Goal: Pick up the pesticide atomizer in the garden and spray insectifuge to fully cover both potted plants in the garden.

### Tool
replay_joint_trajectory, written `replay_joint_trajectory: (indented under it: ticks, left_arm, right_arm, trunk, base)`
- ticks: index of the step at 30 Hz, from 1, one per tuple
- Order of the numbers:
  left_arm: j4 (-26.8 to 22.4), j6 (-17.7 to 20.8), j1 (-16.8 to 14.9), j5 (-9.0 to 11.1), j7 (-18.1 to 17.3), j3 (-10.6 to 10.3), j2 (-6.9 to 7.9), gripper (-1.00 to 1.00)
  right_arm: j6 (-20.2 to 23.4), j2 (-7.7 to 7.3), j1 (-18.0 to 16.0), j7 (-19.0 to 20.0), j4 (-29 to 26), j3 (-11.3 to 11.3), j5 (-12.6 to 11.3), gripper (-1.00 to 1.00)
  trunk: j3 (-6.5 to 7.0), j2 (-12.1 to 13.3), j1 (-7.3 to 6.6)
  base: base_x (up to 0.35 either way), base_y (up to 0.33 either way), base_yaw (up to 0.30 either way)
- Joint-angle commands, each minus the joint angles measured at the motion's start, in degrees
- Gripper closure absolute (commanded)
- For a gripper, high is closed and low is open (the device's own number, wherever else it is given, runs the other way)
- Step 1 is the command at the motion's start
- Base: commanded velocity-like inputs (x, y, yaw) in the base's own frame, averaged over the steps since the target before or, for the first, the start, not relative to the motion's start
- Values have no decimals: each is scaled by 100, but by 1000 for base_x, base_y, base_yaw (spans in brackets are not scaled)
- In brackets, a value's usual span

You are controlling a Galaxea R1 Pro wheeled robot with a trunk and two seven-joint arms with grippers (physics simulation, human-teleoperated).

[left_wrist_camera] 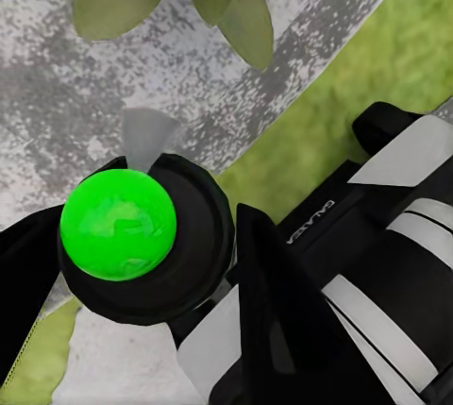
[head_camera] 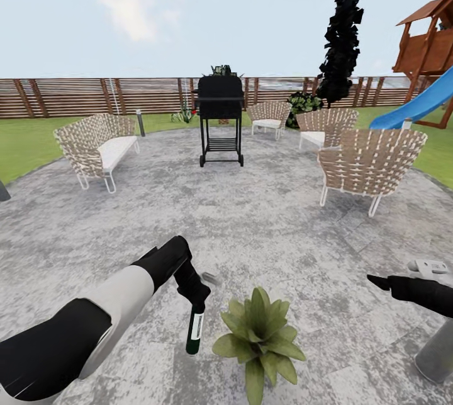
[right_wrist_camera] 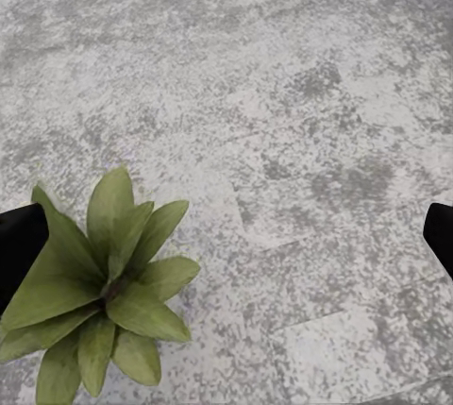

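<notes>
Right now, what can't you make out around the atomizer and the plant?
- Pesticide atomizer nozzle, head view: hidden inside the left gripper.
- Potted plant pot, head view: covered by its leaves, cut by the frame edge.
- Right gripper jaws, right wrist view: fingertips clipped at both edges.

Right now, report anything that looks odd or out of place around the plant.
The pesticide atomizer hangs upright from the left end effector, base toward the paving, beside the potted plant. Nothing looks spilled or damaged.
</notes>
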Motion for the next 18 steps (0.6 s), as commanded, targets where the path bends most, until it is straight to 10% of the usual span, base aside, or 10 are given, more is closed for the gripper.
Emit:
replay_joint_trajectory:
  ticks: [1, 18]
  left_arm:
    - [-8, 32, -3, -58, -54, 5, -2, 100]
    - [100, 24, 317, -67, -50, -30, -26, 100]
  right_arm:
    - [21, 0, -6, 59, -5, -4, 55, -100]
    - [21, 1, -11, 55, -1, -32, 55, -100]
  trunk:
    - [-6, -3, 2]
    - [-6, -3, 2]
  base:
    - [284, 0, 0]
    - [135, 0, 0]
